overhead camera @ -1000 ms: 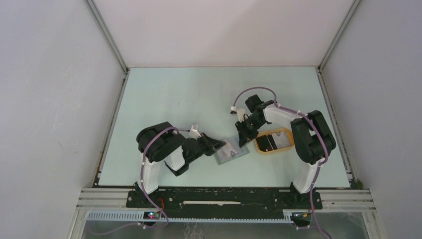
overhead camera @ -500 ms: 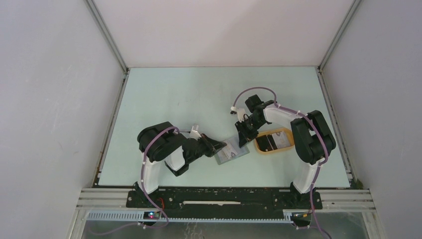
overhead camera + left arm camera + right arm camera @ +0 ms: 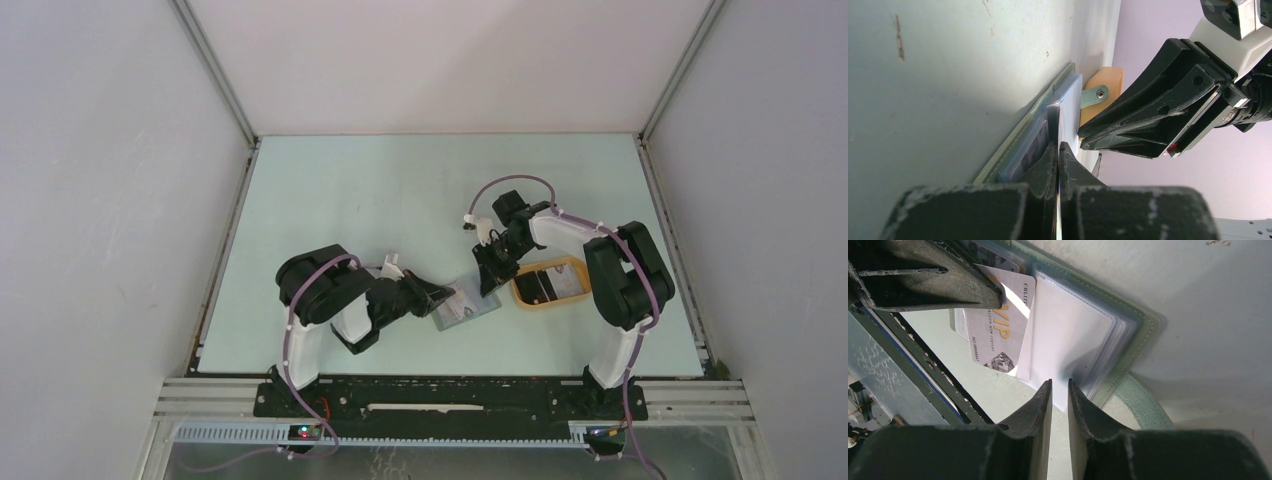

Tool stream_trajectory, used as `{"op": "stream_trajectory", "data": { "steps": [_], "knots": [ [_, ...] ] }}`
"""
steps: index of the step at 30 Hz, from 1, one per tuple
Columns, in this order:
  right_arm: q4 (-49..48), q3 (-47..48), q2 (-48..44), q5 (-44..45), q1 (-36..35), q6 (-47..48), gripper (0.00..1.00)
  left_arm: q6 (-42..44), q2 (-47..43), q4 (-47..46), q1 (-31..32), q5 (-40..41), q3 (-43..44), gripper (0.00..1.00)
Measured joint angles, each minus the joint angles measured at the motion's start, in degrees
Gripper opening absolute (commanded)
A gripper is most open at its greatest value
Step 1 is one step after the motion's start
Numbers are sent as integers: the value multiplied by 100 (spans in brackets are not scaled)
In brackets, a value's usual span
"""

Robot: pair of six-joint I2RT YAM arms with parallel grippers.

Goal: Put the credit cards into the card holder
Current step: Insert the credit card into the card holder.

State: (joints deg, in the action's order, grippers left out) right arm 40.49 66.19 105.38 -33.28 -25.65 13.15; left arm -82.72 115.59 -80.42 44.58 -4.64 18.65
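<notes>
The grey-green card holder [image 3: 466, 309] lies open on the table between the arms, clear sleeves up. My left gripper [image 3: 447, 294] is shut on a pale VIP credit card [image 3: 998, 325], whose far edge sits at the mouth of a clear sleeve [image 3: 1073, 335]. In the left wrist view the card shows edge-on [image 3: 1068, 115] against the holder [image 3: 1020, 137]. My right gripper [image 3: 490, 282] stands at the holder's right edge. Its jaws are a narrow gap apart, with the sleeve's corner at its fingertips [image 3: 1045, 390]. More credit cards [image 3: 548, 285] lie in the tray.
A tan-yellow oval tray [image 3: 520, 293] sits just right of the holder, under the right arm, and shows in the left wrist view [image 3: 1103, 82]. The holder's snap strap [image 3: 1143, 400] sticks out beside the right fingers. The two grippers are very close together.
</notes>
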Motion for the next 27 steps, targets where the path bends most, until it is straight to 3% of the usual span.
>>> {"op": "stream_trajectory", "data": {
  "steps": [27],
  "knots": [
    [7, 31, 26, -146, -37, 59, 27, -136, 306, -7, -94, -225, 352, 4]
  ]
}}
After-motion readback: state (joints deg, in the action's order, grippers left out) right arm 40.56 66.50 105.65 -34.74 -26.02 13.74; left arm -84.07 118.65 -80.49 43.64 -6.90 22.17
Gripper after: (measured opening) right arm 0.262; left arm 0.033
